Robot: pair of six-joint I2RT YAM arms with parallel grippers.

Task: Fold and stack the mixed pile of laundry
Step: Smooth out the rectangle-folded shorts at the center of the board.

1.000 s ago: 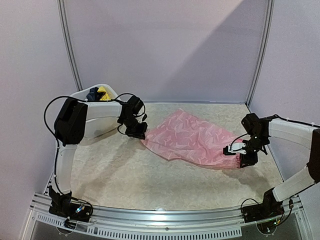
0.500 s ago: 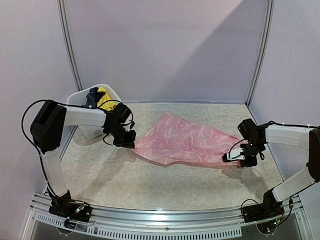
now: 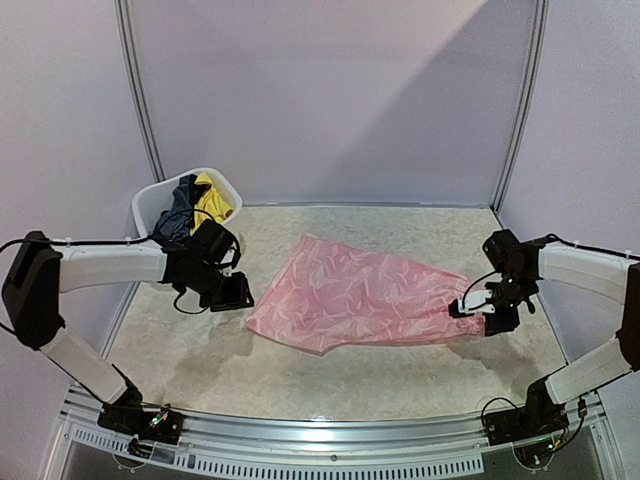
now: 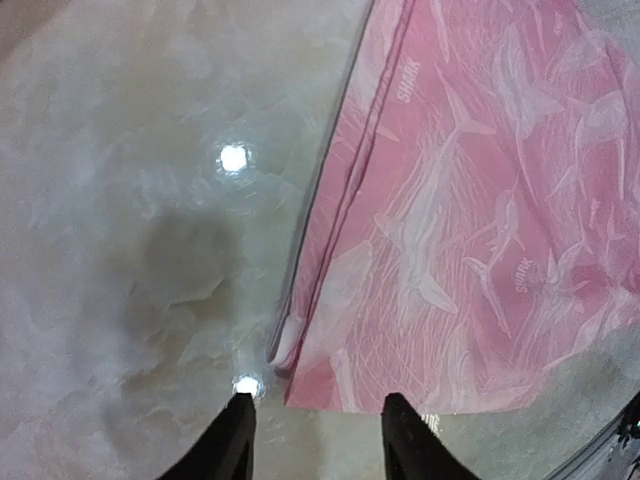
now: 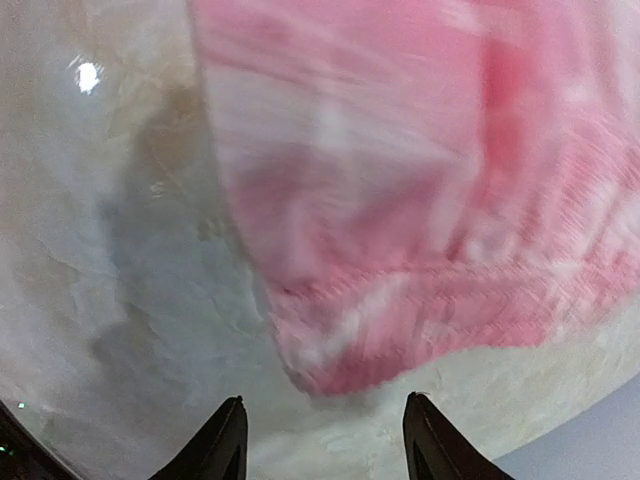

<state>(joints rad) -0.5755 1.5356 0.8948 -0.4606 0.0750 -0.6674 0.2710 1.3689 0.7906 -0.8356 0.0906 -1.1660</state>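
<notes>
Pink piece (image 3: 360,300) lies spread flat on the table (image 3: 350,385). The left wrist view picks out white sharks and "SHARK" lettering on it, the right wrist view gives only a blurred hem, and the top view alone catches the navy piece (image 3: 180,212) and yellow piece (image 3: 213,198) heaped in the tub (image 3: 148,203), well beyond its left corner. Left gripper (image 3: 235,295) hangs just beside that corner, arm stretched low, fingers spread and empty; right gripper (image 3: 478,305) is tipped down at the opposite end, likewise spread and empty.
</notes>
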